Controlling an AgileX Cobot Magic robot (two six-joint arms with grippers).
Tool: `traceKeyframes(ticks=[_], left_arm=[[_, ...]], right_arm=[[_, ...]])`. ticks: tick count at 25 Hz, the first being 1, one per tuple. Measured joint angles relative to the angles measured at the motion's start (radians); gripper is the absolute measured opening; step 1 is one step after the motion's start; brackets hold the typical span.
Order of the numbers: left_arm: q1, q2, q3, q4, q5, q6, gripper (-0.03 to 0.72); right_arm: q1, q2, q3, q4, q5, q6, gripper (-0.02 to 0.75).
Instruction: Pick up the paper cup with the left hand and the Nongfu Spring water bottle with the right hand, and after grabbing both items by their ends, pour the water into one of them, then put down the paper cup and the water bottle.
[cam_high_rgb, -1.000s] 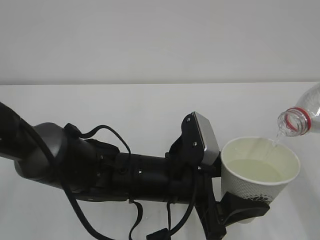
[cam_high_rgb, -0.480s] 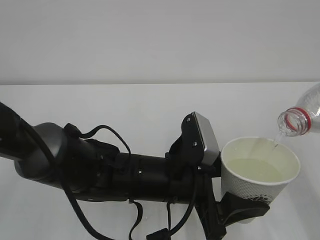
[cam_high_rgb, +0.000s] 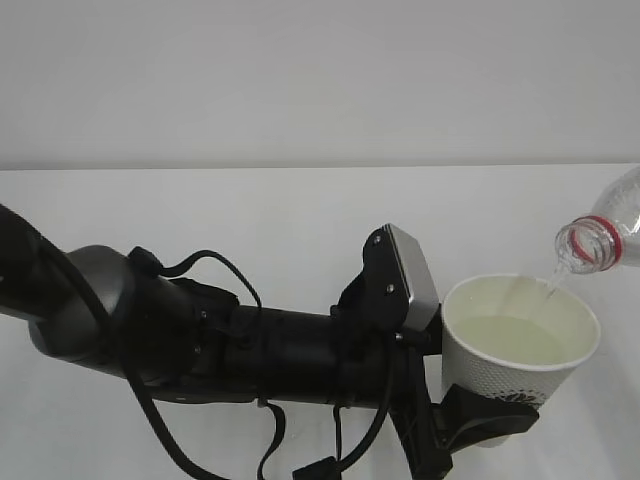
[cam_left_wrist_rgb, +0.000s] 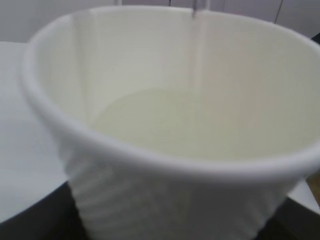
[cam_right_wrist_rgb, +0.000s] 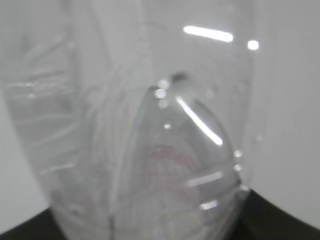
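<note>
The white paper cup (cam_high_rgb: 512, 372) stands upright off the table, and my left gripper (cam_high_rgb: 488, 420) is shut on its lower end. Pale water (cam_high_rgb: 515, 338) fills much of it. The clear Nongfu Spring water bottle (cam_high_rgb: 605, 235) with its red neck ring tilts in from the right edge, mouth above the cup's right rim. A thin stream (cam_high_rgb: 552, 284) runs from it into the cup. The left wrist view is filled by the cup (cam_left_wrist_rgb: 165, 200), its water (cam_left_wrist_rgb: 160, 125) and dark fingers (cam_left_wrist_rgb: 27, 222). In the right wrist view the bottle (cam_right_wrist_rgb: 150, 150) sits between dark fingers (cam_right_wrist_rgb: 287, 220).
The white table (cam_high_rgb: 250, 220) stretches behind the arm to a grey wall. My black left arm (cam_high_rgb: 250, 350) with its cables and grey wrist block (cam_high_rgb: 412, 275) crosses the lower left of the exterior view. The right arm is outside that view.
Neither arm has visibly moved. The bottle holds its tilt and the thin stream keeps running into the cup.
</note>
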Motion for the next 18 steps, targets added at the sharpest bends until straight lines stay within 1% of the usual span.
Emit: traceKeyframes(ticks=[18], left_arm=[[0.0, 0.0, 0.0, 0.0, 0.002, 0.0, 0.529]], right_arm=[[0.0, 0.0, 0.0, 0.0, 0.0, -0.002, 0.377]])
